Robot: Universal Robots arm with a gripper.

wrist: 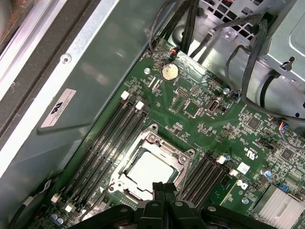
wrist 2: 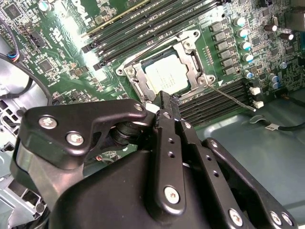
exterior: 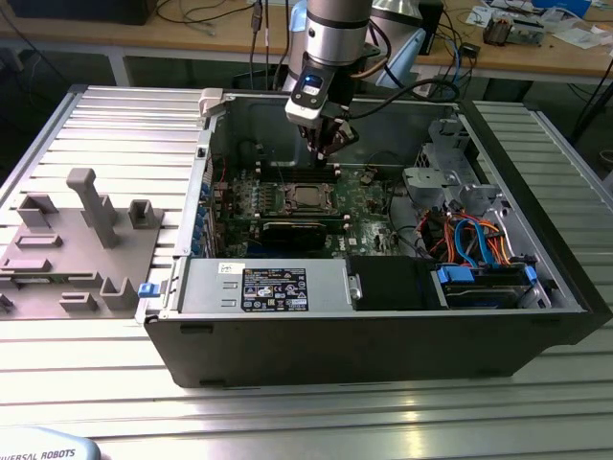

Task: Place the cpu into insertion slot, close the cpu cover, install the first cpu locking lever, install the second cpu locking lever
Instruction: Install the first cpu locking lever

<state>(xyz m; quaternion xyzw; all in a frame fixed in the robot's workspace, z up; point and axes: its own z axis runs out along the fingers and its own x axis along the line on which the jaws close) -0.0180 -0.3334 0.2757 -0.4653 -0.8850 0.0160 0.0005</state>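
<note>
The gripper is clenched, its two black fingertips pressed flat against each other with nothing between them. In both wrist views the tips point down at the near edge of the insertion slot. They seem to hang a little above it rather than rest on it.

Just beyond the fingertips the cpu lies flat in that slot, dull silver top up. The cpu cover is folded down around it, so the chip shows through the square window. From a socket corner away from the fingers, a thin metal lever angles out across the neighbouring memory slots. Whether it is latched I cannot tell.

Further out from the tool, long black memory slots flank the socket on both sides. Past them the green motherboard carries a round coin cell.

In the exterior view the arm comes down steeply into the open computer case. Its wrist is bent so the gripper tips slightly toward the cpu below it. Well away from the tool, outside the case on the exterior view's left, a grey fixture block sits on the ribbed table.
</note>
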